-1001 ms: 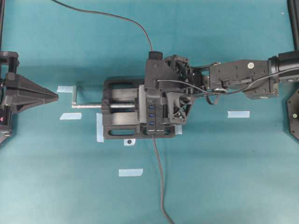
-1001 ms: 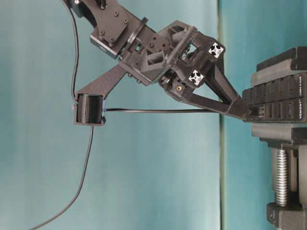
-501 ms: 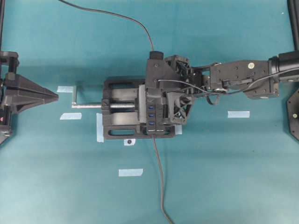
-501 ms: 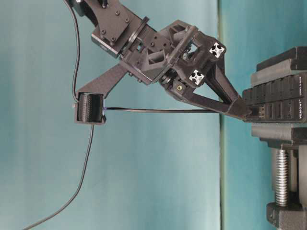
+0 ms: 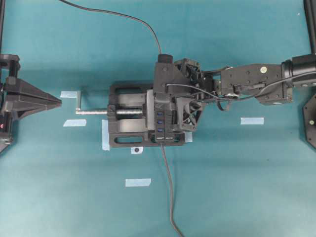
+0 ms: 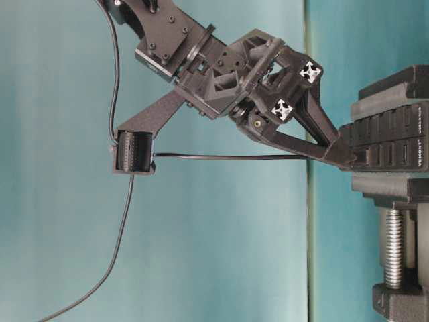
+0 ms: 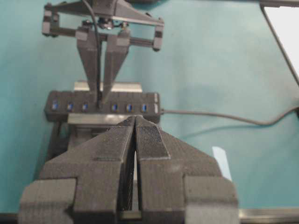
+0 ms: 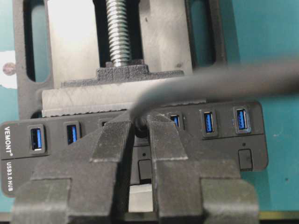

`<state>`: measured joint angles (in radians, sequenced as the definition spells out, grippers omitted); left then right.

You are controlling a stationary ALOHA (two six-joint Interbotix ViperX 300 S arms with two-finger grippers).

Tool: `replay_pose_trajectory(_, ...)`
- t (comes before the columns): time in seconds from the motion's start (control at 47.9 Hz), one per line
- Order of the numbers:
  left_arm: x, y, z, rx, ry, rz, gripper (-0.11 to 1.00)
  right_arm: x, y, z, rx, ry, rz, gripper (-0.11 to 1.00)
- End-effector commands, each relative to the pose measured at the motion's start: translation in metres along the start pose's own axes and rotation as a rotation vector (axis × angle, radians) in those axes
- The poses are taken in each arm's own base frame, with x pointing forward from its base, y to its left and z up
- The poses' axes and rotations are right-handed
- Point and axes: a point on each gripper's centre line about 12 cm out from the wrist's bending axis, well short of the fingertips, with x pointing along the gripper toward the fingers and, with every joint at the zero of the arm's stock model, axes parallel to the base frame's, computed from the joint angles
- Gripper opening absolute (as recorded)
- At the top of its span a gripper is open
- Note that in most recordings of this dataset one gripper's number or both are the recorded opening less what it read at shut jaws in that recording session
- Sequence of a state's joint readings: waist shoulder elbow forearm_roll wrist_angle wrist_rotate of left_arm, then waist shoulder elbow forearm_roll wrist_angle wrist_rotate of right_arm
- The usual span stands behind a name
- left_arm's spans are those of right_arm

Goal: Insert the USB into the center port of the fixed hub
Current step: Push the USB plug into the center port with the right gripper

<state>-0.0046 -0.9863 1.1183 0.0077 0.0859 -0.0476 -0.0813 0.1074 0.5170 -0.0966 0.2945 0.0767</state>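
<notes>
The fixed hub (image 8: 224, 144) is a black strip with blue slots, clamped in the vise (image 5: 126, 138). My right gripper (image 8: 139, 122) is shut on the USB plug (image 8: 140, 126), pressed against the hub's face at the fourth slot, which the plug and fingers hide. Three slots show on each side of it. In the table-level view the right gripper's tips (image 6: 345, 157) touch the hub (image 6: 392, 137), and the USB's cable (image 6: 228, 156) trails back from them. My left gripper (image 5: 54, 102) is shut and empty, far to the left of the vise.
The vise's silver screw (image 5: 94, 112) and handle point toward my left gripper. The hub's own grey cord (image 5: 168, 182) runs to the front edge. The USB's cable (image 5: 143, 22) loops off the back. Several tape strips (image 5: 138, 182) lie on the teal table.
My right gripper has pushed the plug closer into the hub's face; the short length of plug seen between tips and hub is now hidden. The left arm has not moved.
</notes>
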Motion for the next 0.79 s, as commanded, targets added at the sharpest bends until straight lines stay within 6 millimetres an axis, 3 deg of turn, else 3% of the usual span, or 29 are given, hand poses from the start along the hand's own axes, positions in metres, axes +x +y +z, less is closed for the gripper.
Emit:
replay_pose_trajectory(0.0, 0.000, 0.000, 0.006, -0.003, -0.014, -0.001, 0.00, 0.001, 0.001, -0.003, 0.008, 0.015, 0.002, 0.09)
replay_pose_trajectory(0.772, 0.000, 0.000, 0.006, -0.003, -0.015, -0.001, 0.00, 0.007, 0.004, -0.019, 0.030, 0.060, 0.008, 0.09)
